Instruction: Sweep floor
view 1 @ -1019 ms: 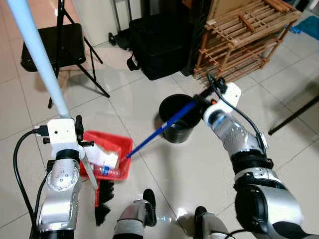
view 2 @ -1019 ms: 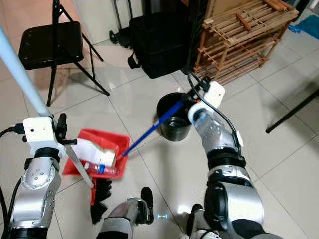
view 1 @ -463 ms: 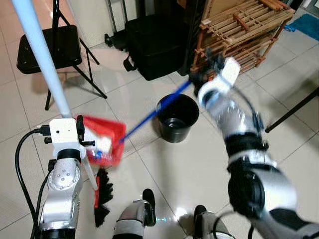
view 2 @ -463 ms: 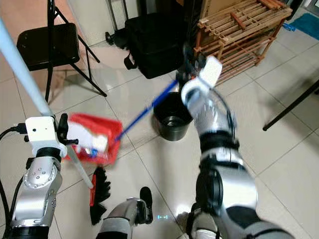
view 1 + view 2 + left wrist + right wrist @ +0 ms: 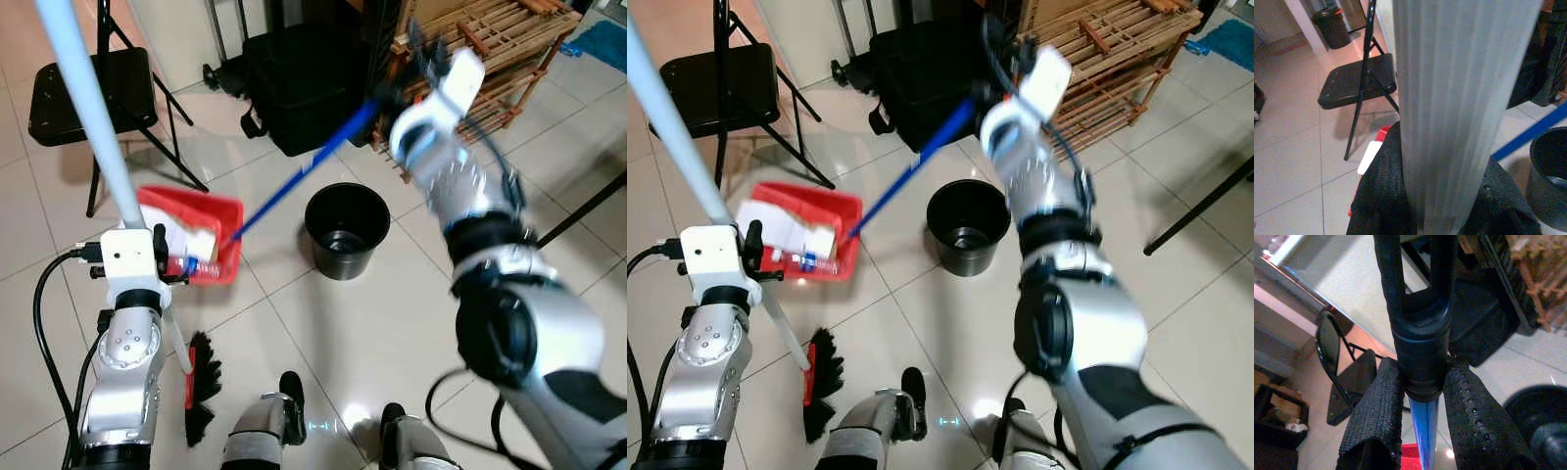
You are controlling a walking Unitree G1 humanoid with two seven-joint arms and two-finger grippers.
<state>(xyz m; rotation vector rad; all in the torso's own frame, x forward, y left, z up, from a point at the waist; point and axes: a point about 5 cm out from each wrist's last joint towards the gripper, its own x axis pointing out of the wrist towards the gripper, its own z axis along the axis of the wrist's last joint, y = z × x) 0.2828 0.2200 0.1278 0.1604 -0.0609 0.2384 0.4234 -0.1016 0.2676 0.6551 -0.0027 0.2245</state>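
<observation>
Right wrist view: right claw (image 5: 1422,431) clamped on dustpan handle (image 5: 1422,377).

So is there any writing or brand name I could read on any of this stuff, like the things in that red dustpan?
None can be read.
White packet in the red dustpan: no legible print.
Bottle beside the packet: label too small and blurred.
Black bucket: plain, no marking.
Pale broom pole and blue dustpan handle: no lettering.
</observation>
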